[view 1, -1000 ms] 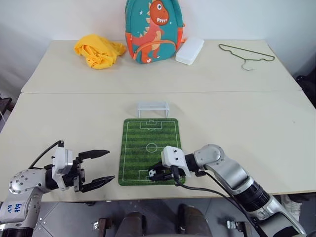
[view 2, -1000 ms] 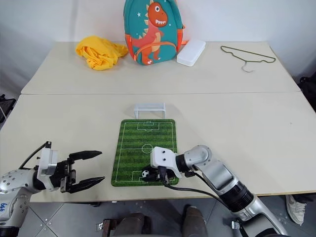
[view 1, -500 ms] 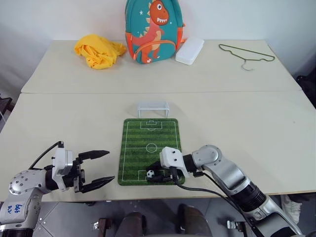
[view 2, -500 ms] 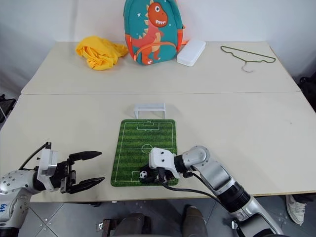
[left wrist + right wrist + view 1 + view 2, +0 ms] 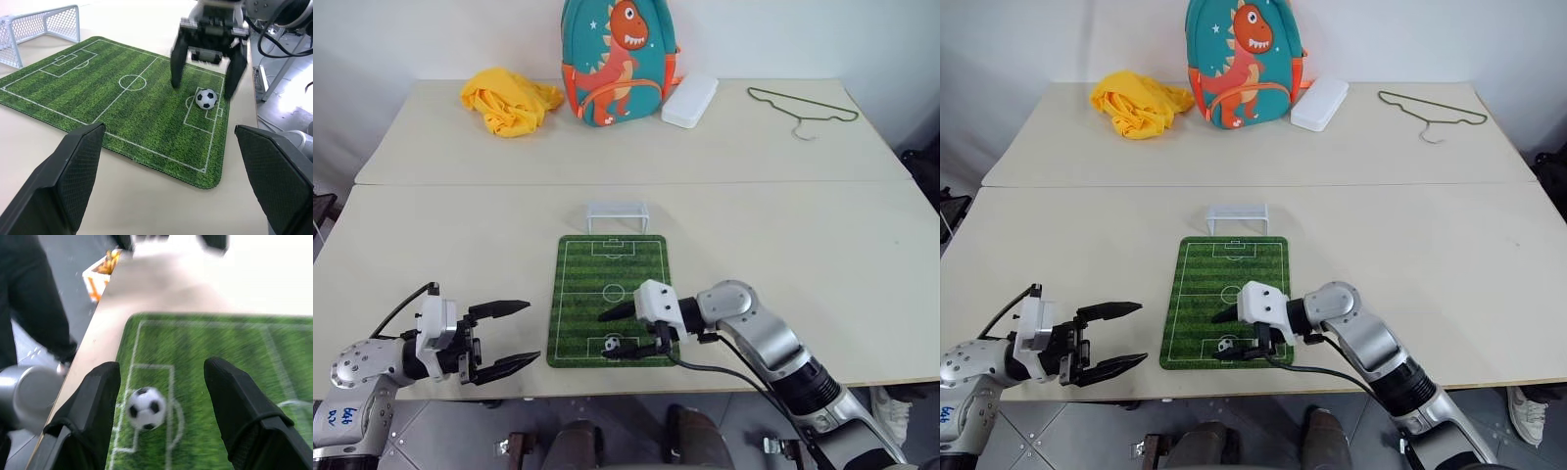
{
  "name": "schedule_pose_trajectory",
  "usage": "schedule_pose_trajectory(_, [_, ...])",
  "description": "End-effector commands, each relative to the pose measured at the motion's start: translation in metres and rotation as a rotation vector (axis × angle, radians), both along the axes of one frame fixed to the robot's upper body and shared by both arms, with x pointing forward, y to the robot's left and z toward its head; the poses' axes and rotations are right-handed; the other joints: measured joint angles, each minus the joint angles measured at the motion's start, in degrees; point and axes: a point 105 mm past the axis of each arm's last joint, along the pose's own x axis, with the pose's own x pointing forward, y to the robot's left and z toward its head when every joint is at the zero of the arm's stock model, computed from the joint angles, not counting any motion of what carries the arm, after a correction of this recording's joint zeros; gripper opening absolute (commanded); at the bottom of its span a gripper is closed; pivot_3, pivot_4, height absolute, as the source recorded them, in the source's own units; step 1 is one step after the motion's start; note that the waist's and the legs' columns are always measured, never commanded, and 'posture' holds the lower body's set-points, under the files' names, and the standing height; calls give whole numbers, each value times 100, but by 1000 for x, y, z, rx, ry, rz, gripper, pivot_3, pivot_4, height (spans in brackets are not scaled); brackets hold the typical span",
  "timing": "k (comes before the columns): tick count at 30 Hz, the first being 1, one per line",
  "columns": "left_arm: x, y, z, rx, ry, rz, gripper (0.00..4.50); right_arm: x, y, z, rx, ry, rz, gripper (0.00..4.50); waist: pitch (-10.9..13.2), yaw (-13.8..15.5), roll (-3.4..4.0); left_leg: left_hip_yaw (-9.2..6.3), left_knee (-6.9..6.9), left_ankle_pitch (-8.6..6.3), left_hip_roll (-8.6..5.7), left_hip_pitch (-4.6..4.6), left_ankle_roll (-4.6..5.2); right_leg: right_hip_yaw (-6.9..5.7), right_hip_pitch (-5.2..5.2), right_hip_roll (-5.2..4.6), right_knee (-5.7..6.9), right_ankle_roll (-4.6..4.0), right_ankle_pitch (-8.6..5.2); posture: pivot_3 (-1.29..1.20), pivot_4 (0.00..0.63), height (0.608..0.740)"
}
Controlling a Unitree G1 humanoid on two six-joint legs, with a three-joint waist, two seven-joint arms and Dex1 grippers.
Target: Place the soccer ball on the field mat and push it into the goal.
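Two pale beige desk tops (image 5: 440,235) pushed together, seam running side to side well beyond the right pincer (image 5: 619,335). Plain white wall (image 5: 431,39) behind the far edge. Grey tiled floor (image 5: 440,441) below the near edge, evenly lit.

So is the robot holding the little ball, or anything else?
No, nothing is held. The ball lies on the mat, free between the open fingers of the right tool. The left tool is open and empty too.
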Motion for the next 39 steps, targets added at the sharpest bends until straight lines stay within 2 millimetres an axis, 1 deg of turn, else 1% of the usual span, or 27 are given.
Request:
schedule_pose_trajectory(1, [-2, 7, 8, -20, -34, -1, 4500, -9, -18, 35, 125, -57, 42, 2925, 0, 15, 0, 0, 0, 0, 0, -1, 0, 0, 0, 0, 0, 0, 0, 0, 150, 740])
schedule_pose_trajectory(4, [-2, 10, 14, -32, -44, -17, 4500, -13, -43, 44, 139, -55, 30, 2925, 0, 23, 0, -1, 0, -1, 0, -2, 1, -1, 1, 0, -3, 0, 0, 0, 150, 740])
schedule_pose_trajectory(6, [-4, 11, 18, -25, -61, -54, 4500, -15, -70, 44, 122, -54, -7, 2925, 1, 38, -2, -1, 0, -2, 0, -3, 2, -1, 1, 0, -4, 0, 0, 0, 150, 740])
schedule_pose_trajectory(8, [-9, 11, 20, -21, -95, -107, 4500, -17, -93, 40, 98, -57, -52, 2558, 1, 40, -2, -2, 0, -3, 0, -4, 4, -3, 1, -1, -5, 0, 0, 0, 150, 740])
schedule_pose_trajectory(9, [-13, 9, 20, -18, -93, -141, 4500, -20, -106, 34, 69, -55, -73, 2342, 1, 32, -2, 0, 0, -4, -1, -4, 6, -3, 1, -1, -8, 0, 0, 0, 150, 740])
schedule_pose_trajectory(11, [-18, 6, 20, -6, -95, -209, 4500, -28, -127, 20, -2, -50, -92, 1666, 1, 29, -2, 4, -1, -5, 0, -3, 6, -2, 2, -1, -8, 0, 0, 0, 150, 740])
schedule_pose_trajectory(12, [-19, 5, 19, 7, -99, -229, 4500, -32, -133, 15, -27, -45, -89, 1369, 2, 29, -2, 4, -2, -5, 0, -1, 5, -2, 3, -1, -8, 0, 0, 0, 150, 740])
schedule_pose_trajectory(14, [-17, 5, 19, 20, -114, -247, 4500, -39, -135, 5, -55, -38, -69, 740, 2, 25, -3, 7, -2, -6, 1, 1, 5, -1, 4, 0, -8, 0, 0, 0, 150, 740])
schedule_pose_trajectory(16, [-15, 5, 19, 14, -115, -247, 4500, -41, -128, -2, -64, -49, -59, 40, 2, 5, -3, 19, -1, -6, 6, 13, 5, 4, 9, -1, -5, 1, 0, 0, 150, 740])
schedule_pose_trajectory(19, [-14, 4, 18, 11, -116, -245, 4500, -43, -118, -7, -63, -55, -44, 15, 2, 6, -3, 37, -5, -7, 11, 35, 3, 15, 13, -1, -1, 1, 0, 0, 150, 740])
schedule_pose_trajectory(21, [-16, 3, 15, 11, -110, -249, 4500, -52, -89, -14, -20, -45, 24, 15, 2, 11, -6, 36, -6, -8, 13, 36, 2, 14, 13, 0, -1, 1, 0, 0, 150, 740])
schedule_pose_trajectory(22, [-18, 2, 14, 11, -105, -252, 4500, -56, -79, -16, -7, -41, 51, 15, 2, 7, -5, 35, -6, -11, 16, 36, -2, 14, 12, 3, -1, 0, 0, 0, 150, 740])
schedule_pose_trajectory(24, [-20, 2, 12, 16, -100, -257, 4500, -59, -68, -18, 6, -38, 69, 15, 6, 10, 2, 35, -6, -12, 19, 36, -5, 14, 10, 5, -1, -3, -1, 0, 150, 740])
schedule_pose_trajectory(28, [-23, 3, 10, 10, -83, -240, 4500, -60, -40, -18, 52, -19, 78, 15, 5, 31, 0, 35, 3, -16, 16, 33, 1, 15, 13, 4, -1, -2, -1, 0, 150, 740])
schedule_pose_trajectory(33, [-25, 4, 6, -2, -65, -199, 4500, -57, -14, -24, 49, -1, 86, 15, 5, 11, 1, 34, -2, -19, 18, 36, -3, 13, 12, 6, -1, -4, -2, 0, 150, 740])
schedule_pose_trajectory(39, [-25, -2, 5, -2, -72, -190, 4500, -54, 2, -30, 29, 22, 73, 15, 6, 16, 1, 34, -2, -21, 19, 35, -1, 13, 10, 9, 0, -6, -3, 0, 150, 740])
